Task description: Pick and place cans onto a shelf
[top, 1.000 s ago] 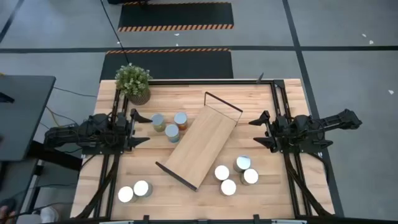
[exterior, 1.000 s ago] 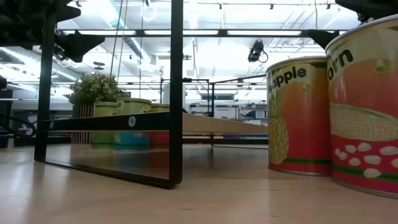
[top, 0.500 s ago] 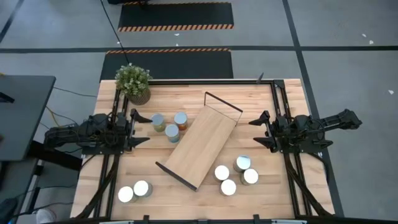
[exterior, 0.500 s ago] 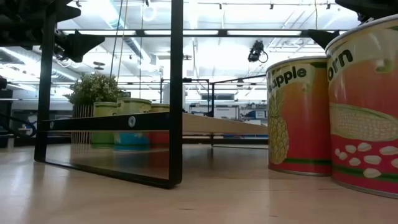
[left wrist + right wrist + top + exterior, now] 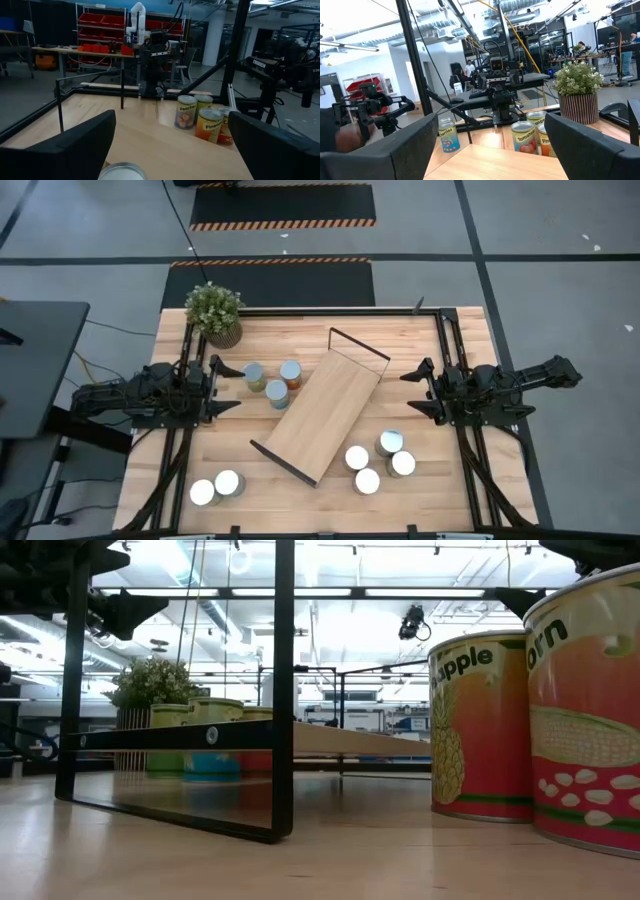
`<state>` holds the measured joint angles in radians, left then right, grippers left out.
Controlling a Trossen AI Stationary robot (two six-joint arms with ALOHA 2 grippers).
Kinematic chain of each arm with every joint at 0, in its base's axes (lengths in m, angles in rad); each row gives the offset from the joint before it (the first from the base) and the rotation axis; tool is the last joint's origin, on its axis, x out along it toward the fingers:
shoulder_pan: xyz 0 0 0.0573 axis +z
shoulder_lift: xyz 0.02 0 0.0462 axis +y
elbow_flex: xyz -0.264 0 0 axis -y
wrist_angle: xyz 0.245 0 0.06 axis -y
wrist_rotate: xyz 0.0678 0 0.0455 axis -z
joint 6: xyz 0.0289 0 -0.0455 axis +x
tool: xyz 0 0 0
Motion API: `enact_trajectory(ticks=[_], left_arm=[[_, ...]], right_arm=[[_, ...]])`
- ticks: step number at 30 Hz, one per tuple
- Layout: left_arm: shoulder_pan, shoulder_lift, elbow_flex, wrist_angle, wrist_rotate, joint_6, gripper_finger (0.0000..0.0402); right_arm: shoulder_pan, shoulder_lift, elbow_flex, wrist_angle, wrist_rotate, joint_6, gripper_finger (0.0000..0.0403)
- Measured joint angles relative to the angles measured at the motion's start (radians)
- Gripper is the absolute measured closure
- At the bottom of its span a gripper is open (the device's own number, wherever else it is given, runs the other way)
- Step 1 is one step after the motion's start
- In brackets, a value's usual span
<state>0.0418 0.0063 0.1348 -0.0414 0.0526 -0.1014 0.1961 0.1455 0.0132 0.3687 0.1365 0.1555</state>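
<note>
— Where did the shelf (image 5: 320,417) lie?

— Slantwise on the middle of the table (image 5: 420,495), bare of cans, with a black wire frame at each short end. One frame stood toward the potted plant (image 5: 215,312), the other at the shelf's opposite end, toward the table's front edge.

— And the cans, taken from the shelf?

— Three stood (image 5: 272,381) just off its long side that faced the plant, close together. Four more (image 5: 379,457) clustered off the opposite long side, near the front frame. The last two (image 5: 216,487) sat side by side, well apart from the shelf, beyond its front end on the left arm's side. In the low view, a pineapple can (image 5: 481,728) and a corn can (image 5: 589,710) stood beside each other, with the shelf's frame (image 5: 283,690) to their left.

— What of the grippers?

— The left gripper (image 5: 224,387) hung over the table on the shelf's plant-ward side, just beside the group of three, fingers spread and holding nothing. The right gripper (image 5: 415,391) hung on the shelf's other side, above the group of four, its fingers likewise parted and empty. Each wrist view showed its own two dark fingers (image 5: 80,142) wide apart, the other arm facing it across the shelf.
</note>
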Motion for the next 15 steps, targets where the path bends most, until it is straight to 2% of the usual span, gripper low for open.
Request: enact_trajectory(ticks=[15], left_arm=[[0.0,0.0,0.0,0.0,0.0,0.0,0.001]], right_arm=[[0.0,0.0,0.0,0.0,0.0,0.0,0.003]])
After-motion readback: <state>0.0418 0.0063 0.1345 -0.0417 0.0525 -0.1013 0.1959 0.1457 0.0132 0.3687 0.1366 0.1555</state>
